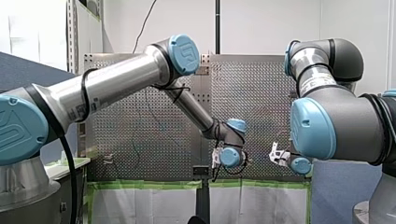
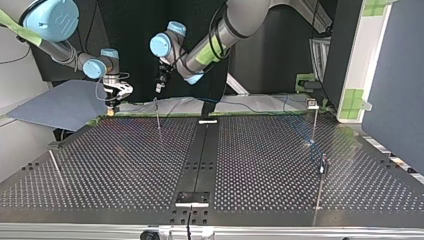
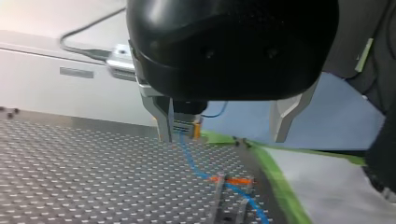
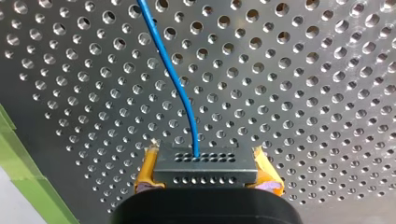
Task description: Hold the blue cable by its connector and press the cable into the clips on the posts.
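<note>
Blue cable [image 4: 180,88] runs ahead from connector [image 4: 205,162] clamped in my right pincer [image 4: 207,169].

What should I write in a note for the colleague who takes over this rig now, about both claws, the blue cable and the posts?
The right claw is shut on the connector, yellow pads on either side, over the perforated table.
The left claw is open and empty, close to the right one.
The blue cable runs from the connector to a post with an orange clip. I cannot tell whether it is seated there.
Done: connector grasped.
Left: press the cable into the clips and check each post.
</note>
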### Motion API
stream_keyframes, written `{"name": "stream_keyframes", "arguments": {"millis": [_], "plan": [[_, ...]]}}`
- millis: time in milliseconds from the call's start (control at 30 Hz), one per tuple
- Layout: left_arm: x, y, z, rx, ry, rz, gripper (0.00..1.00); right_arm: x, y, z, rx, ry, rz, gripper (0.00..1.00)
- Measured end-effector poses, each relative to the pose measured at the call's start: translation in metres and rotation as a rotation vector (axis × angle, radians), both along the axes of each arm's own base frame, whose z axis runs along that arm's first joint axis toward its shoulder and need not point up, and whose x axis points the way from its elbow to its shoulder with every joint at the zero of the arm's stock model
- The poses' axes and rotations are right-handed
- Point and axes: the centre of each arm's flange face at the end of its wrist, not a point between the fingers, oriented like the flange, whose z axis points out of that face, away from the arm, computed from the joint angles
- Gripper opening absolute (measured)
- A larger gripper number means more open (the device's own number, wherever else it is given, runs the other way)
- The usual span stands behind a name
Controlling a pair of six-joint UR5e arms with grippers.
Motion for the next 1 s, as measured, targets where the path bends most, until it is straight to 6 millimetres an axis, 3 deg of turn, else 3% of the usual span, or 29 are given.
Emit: {"name": "stream_keyframes", "arguments": {"millis": [467,1000], "plan": [[0.003,0.019,0.051,-0.141,-0.049,0.035,1.00,0.000,0.000,0.000,0.000,-0.011,0.004,0.00],[-0.026,0.059,0.095,-0.104,-0.007,0.102,1.00,0.002,0.000,-0.001,0.015,-0.076,0.008,0.00]]}}
